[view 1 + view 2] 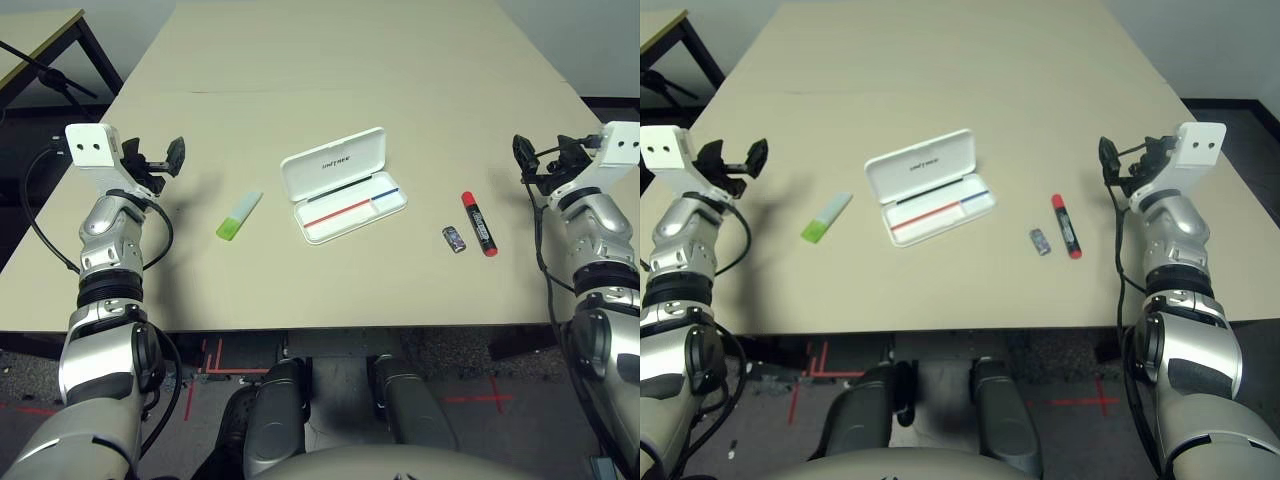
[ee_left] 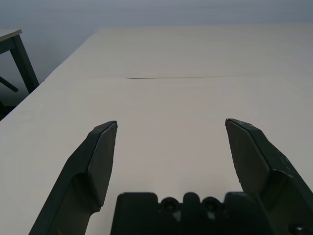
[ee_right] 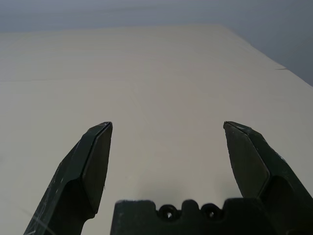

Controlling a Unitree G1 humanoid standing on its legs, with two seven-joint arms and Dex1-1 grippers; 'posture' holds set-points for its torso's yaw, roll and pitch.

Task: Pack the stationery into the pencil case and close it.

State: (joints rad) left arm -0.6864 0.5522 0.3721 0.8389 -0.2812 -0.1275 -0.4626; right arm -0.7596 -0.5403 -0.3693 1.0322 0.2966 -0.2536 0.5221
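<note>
Open pencil case (image 1: 343, 191) lying mid-table, stationery scattered beside it.
Both the left gripper (image 2: 171, 147) and right gripper (image 3: 168, 147) are hovering wide and empty over the beige table (image 1: 330, 70) (dark floor beyond); highlighter (image 1: 239, 216) lying left, eraser (image 1: 454, 239) and red marker (image 1: 478, 223) lying right.

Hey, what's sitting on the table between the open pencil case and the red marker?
Just the small dark eraser, lying right beside the red marker; the rest of the stretch to the pencil case is bare tabletop, seen in both eye views.
</note>
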